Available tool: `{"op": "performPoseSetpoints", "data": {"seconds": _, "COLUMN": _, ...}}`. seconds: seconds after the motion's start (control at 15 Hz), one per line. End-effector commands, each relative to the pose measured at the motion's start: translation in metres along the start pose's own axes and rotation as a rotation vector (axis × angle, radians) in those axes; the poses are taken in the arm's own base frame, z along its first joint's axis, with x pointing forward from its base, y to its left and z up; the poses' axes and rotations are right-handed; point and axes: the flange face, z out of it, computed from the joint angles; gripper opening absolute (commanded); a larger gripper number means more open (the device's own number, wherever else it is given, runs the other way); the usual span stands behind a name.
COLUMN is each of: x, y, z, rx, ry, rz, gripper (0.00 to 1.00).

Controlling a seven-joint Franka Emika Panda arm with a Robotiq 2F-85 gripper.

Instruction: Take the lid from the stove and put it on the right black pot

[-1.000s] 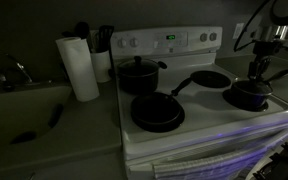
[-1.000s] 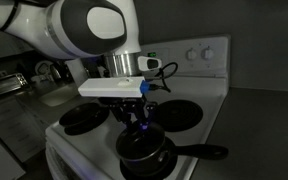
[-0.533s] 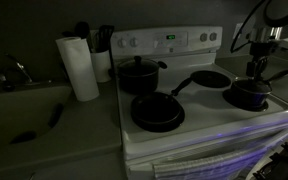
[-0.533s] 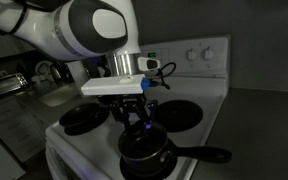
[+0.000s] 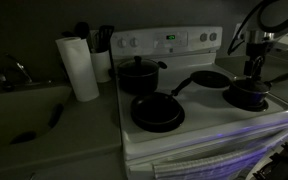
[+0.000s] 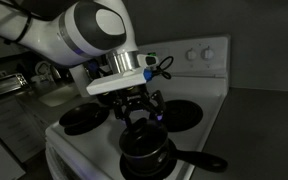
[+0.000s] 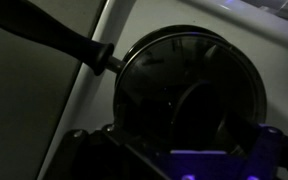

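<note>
The right black pot (image 5: pixel 248 96) (image 6: pixel 144 152) sits on the front burner of the white stove (image 5: pixel 199 125) (image 6: pixel 209 95), its long handle (image 6: pixel 202 160) (image 7: pixel 59 38) sticking out sideways. In the wrist view a round glassy lid (image 7: pixel 174 80) with a dark rim lies on this pot. My gripper (image 5: pixel 252 72) (image 6: pixel 139 113) (image 7: pixel 179 152) hangs just above the lid, open, with its fingers (image 7: pixel 79 150) spread to either side and holding nothing. The picture is too dark to make out the lid's knob.
A larger black pot with side handles (image 5: pixel 139 73) stands on the back burner, with a flat black frying pan (image 5: pixel 156 112) (image 5: pixel 210 79) on one other. A paper towel roll (image 5: pixel 81 68) and a utensil holder (image 5: pixel 102 55) stand beside the stove, near a sink (image 5: pixel 24 100).
The gripper went from partly to fully open over the small pot, letting go of the lid, and lifted slightly. The pot turned slightly on its burner.
</note>
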Motion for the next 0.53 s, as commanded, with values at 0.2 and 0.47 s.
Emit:
{"op": "performPoseSetpoints", "data": {"seconds": 0.2, "x": 0.007, "y": 0.002, "z": -0.051, "rx": -0.067, "ry": 0.055, "rz": -0.053, "gripper": 1.00}}
{"op": "performPoseSetpoints", "data": {"seconds": 0.47, "x": 0.005, "y": 0.007, "z": -0.081, "rx": -0.075, "ry": 0.124, "rz": -0.085, "gripper": 1.00}}
